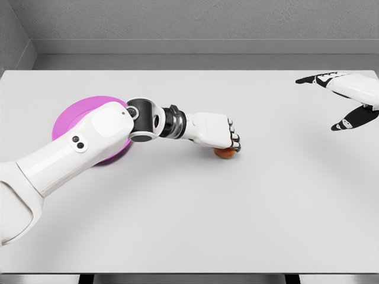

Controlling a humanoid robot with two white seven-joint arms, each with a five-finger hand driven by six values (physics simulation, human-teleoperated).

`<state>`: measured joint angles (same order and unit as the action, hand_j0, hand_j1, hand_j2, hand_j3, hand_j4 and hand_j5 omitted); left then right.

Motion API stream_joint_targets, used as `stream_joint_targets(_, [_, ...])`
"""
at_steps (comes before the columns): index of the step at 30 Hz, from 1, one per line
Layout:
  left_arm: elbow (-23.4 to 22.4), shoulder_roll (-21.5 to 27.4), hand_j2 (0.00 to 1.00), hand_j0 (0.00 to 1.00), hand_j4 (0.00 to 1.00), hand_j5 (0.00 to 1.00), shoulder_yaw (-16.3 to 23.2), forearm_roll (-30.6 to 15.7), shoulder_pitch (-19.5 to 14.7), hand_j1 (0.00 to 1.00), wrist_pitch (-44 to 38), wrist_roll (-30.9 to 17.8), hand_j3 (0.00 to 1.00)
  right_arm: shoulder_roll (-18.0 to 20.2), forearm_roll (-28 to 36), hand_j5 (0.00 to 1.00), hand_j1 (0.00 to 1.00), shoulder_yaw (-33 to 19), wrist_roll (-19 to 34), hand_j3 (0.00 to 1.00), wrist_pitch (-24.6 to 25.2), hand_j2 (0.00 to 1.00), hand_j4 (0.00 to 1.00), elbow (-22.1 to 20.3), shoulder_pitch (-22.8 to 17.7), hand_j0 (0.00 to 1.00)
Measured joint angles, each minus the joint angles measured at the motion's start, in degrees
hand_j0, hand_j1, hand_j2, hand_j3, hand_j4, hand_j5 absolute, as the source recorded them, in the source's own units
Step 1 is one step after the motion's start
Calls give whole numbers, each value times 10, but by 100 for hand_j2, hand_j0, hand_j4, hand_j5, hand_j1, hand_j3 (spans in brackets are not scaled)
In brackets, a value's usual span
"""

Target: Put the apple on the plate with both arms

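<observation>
Surroundings: flat round magenta plate (pixel 74 115) lies at the left of the table, its right and near parts hidden behind the left forearm (pixel 89 145); nothing lies between plate and apple except that arm.
Apple: small round orange-red apple (pixel 224 152) sits on the table near the middle, well apart from the plate to its left, mostly covered from above by the left hand.
Surface: plain light-grey tabletop (pixel 195 225), dark strip along its near edge.
Room: grey textured wall (pixel 195 21) beyond the far edge, a second wall at the far left corner.
Left hand: white five-finger hand (pixel 216 131) reaches rightward across the table, fingers curled down over the apple and gripping it.
Right hand: white-and-black hand (pixel 346 97) at the far right, above the table, fingers spread and holding nothing, well apart from the apple.
</observation>
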<state>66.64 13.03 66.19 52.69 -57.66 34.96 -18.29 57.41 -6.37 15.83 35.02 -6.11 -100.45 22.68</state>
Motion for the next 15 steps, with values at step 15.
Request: stream_joint_targets(15, [26, 42, 36, 36, 36, 36, -25, -39, 2, 36, 1, -1, 36, 0, 0, 100, 100, 0, 0, 100, 0, 100, 100, 0, 0, 100])
